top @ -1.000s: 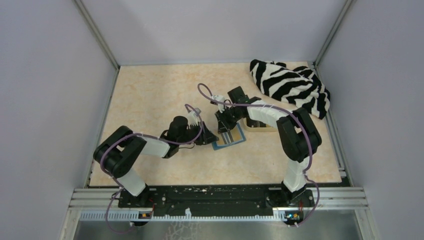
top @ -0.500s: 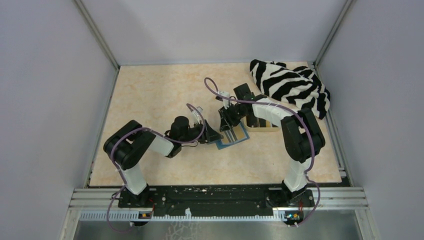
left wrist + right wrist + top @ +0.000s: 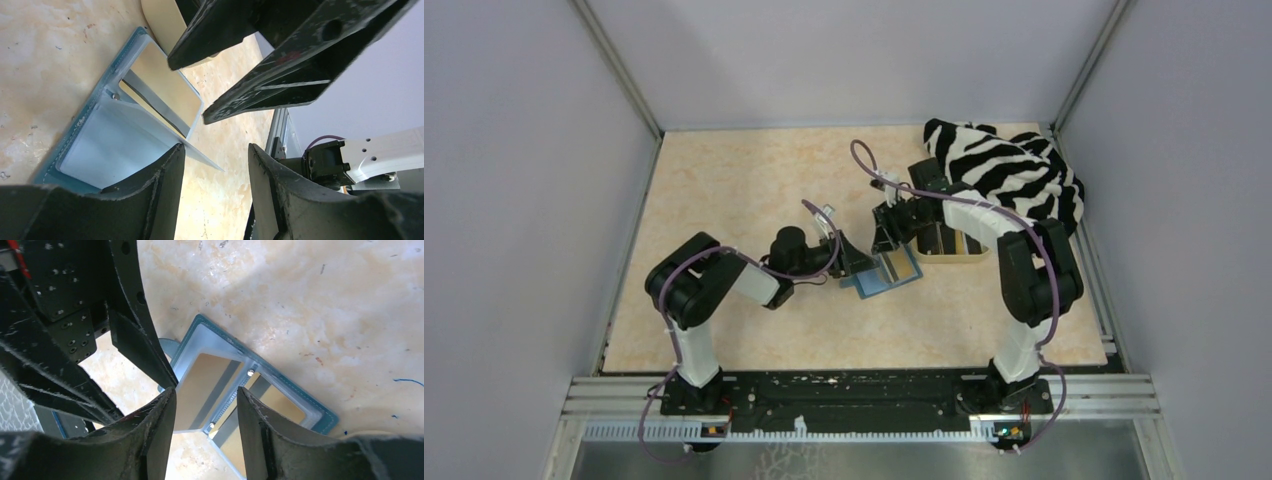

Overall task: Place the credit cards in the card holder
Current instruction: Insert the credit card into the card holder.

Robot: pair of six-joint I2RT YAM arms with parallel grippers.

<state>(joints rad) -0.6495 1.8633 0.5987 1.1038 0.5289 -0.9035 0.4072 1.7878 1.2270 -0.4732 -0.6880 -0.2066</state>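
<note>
Two credit cards [image 3: 207, 384] in card holder [image 3: 220, 342], right wrist view; overhead, one

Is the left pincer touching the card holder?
Cannot tell. Left wrist view: a sleeve of the card holder reaches into the open left pincer; contact unclear.

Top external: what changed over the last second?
The right gripper drew back from over the card holder toward the tan tray, uncovering an orange-gold card in the holder. The left gripper edged right, closer to the holder. The holder shifted slightly right; tray and zebra-striped cloth stayed put.
</note>
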